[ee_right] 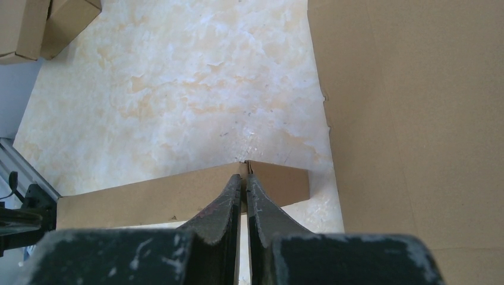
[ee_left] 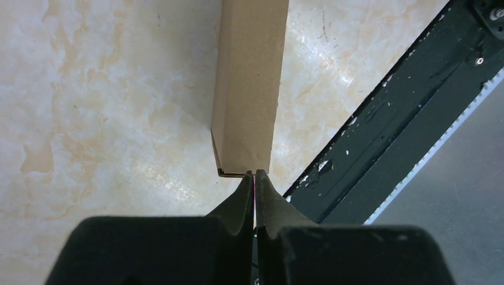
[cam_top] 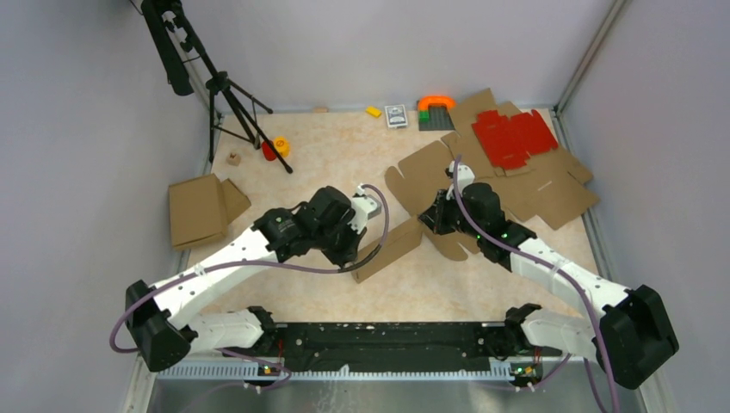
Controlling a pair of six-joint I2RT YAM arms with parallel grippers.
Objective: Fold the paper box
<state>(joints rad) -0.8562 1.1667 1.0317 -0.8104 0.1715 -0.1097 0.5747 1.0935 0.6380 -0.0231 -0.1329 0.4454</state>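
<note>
Paper box (cam_top: 419,172) edge at left hand (ee_left: 254,175)

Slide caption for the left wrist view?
Left gripper closed, empty, at the end of the paper box's raised strip, above the table.

Passage over tabletop (cam_top: 336,155) between tripod (cam_top: 219,83) and paper box (cam_top: 422,172); folded carton (cam_top: 198,209) far left.

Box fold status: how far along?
Early. Done: one side strip of the paper box is folded up. In hand: only the right gripper is shut on that strip's edge. Left: main panel and flaps lie flat, unfolded.
</note>
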